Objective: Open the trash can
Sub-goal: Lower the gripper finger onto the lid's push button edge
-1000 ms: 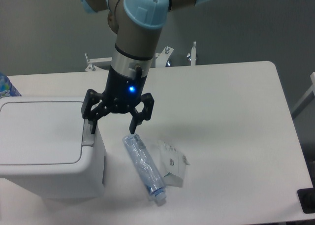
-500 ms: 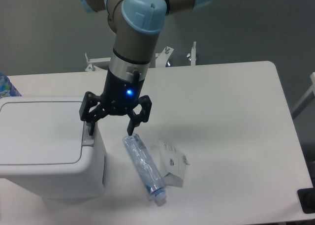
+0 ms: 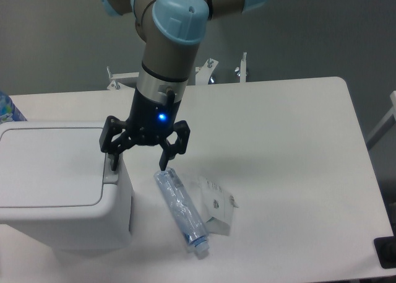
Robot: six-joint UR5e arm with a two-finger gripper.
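Observation:
The white trash can [image 3: 59, 184] stands at the left of the table with its flat lid down. A grey push-button strip [image 3: 111, 169] runs along the lid's right edge. My gripper [image 3: 138, 165] hangs open over the can's right side. Its left fingertip [image 3: 114, 164] sits on or just above the grey strip; contact cannot be judged. The right fingertip [image 3: 164, 164] hovers beside the can, above the top end of a bottle. Nothing is held between the fingers.
A clear plastic bottle [image 3: 180, 212] lies on the table right of the can, next to a crumpled white carton [image 3: 217, 206]. A blue-labelled object [image 3: 9, 108] peeks in at the far left edge. Metal brackets [image 3: 207, 70] stand behind the table.
My gripper shifted slightly left and down toward the grey strip a second ago, then held still. The lid stays down.

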